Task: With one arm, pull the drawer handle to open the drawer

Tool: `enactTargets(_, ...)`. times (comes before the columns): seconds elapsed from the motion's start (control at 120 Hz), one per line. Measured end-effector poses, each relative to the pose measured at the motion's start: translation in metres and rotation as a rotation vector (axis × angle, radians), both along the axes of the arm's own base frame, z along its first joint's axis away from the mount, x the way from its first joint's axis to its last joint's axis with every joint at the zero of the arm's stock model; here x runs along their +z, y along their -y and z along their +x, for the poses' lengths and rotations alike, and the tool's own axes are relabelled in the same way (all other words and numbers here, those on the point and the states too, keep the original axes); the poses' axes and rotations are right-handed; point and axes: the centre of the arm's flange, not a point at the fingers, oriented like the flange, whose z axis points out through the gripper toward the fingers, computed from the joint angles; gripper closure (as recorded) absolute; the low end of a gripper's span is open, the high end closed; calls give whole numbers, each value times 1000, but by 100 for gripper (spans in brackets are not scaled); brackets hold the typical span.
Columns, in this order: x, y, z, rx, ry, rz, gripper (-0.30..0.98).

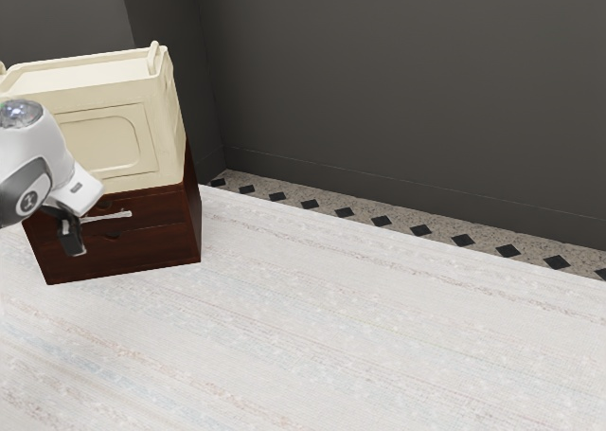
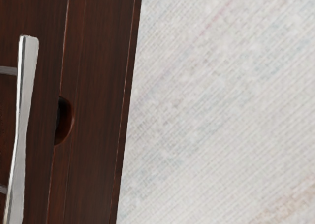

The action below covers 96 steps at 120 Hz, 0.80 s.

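Pulling remains: drawer (image 1: 161, 210) appears shut. Gripper (image 1: 72, 238) is at the handle (image 1: 112, 216); I cannot tell whether it grips.

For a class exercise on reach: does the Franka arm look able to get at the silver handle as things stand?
Probably yes: the gripper is by the handle, which stands out from the cabinet, and nothing visible blocks it; the cream box sits above.

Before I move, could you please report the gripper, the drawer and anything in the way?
Gripper by the handle, grip unconfirmed. Drawer looks shut. Cream crate atop the cabinet, not blocking the handle.
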Motion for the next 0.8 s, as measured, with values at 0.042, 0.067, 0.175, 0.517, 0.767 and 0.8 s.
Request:
enactTargets(0.042,-8,-2,8,-30,-9,6,0)
enactTargets(0.067,-14,-4,13,-47,-12,8,0)
enactTargets(0.175,-28,-10,33,-100,-10,15,0)
enactTargets(0.517,-44,-23,68,-183,-1,34,0)
enactTargets(0.767,-57,-26,75,-211,-21,34,0)
enactTargets(0.8,-59,-26,75,-213,-25,32,0)
